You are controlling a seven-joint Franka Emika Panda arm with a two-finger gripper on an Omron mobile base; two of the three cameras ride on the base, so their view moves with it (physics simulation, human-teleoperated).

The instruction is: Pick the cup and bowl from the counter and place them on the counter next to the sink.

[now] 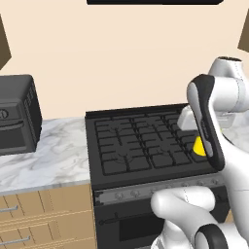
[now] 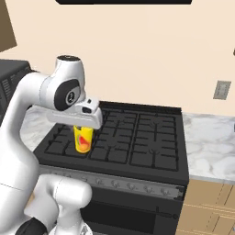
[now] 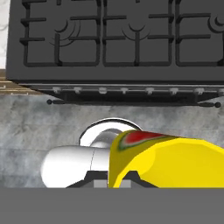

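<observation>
A small yellow cup (image 2: 83,139) with a red-orange mark hangs just below my hand, over the floor in front of the black stove. My gripper (image 2: 83,130) is shut on the cup's rim. In the hand view the cup (image 3: 166,159) lies large at the bottom right, with the gripper (image 3: 113,177) pinching its edge. From the left base view just a yellow sliver of the cup (image 1: 198,146) peeks out behind my forearm. White marble counter (image 1: 53,155) lies left of the stove, and more counter (image 2: 211,142) lies to its right. The bowl and the sink are out of view.
The black gas stove (image 1: 141,141) with raised grates sits ahead of the hand; its knob row and oven door face me (image 3: 122,91). A dark countertop oven (image 1: 14,114) stands at the far left. A wall outlet (image 2: 222,90) is above the right counter.
</observation>
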